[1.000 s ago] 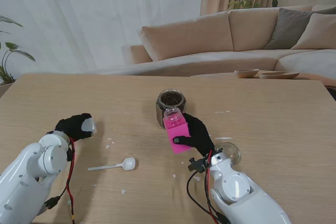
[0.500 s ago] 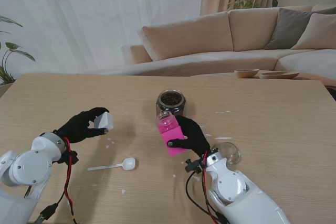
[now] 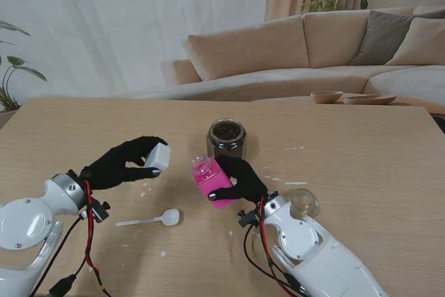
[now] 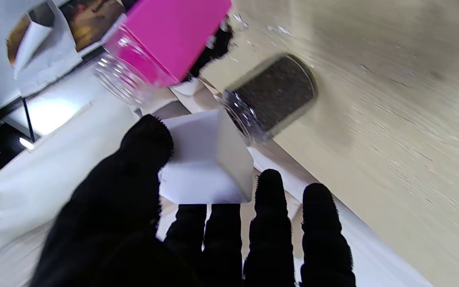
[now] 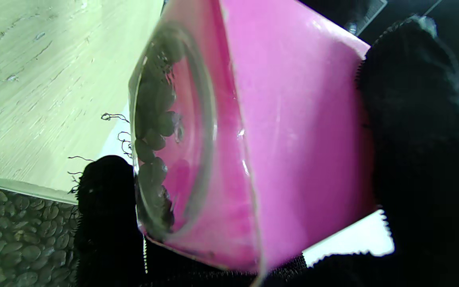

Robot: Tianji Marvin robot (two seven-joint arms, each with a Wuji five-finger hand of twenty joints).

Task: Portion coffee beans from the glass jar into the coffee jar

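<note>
1. Nearest, on the wooden table (image 3: 361,137): a white plastic spoon (image 3: 154,219) lying flat toward the left, and a clear round lid (image 3: 304,202) to the right, just beside the right forearm.
2. Small white flecks scattered over the tabletop around the spoon and farther right.
3. Left hand (image 3: 124,163) lifted off the table, thumb and fingers (image 4: 271,199) pinching a white square cap (image 3: 158,156).
4. Just right of it, right hand (image 3: 242,177) wrapped around the pink coffee jar (image 3: 211,181), held in the air and tilted, clear neck pointing left toward the white cap; cap and neck close but apart.
5. A few coffee beans (image 5: 153,131) visible through the pink jar's clear bottom in the right wrist view.
6. Beyond, mid-table: the glass jar (image 3: 226,138) upright, open, full of dark beans.
7. No readable lettering on jars, cap or spoon.
8. Farthest, past the table: beige sofa (image 3: 292,53).
</note>
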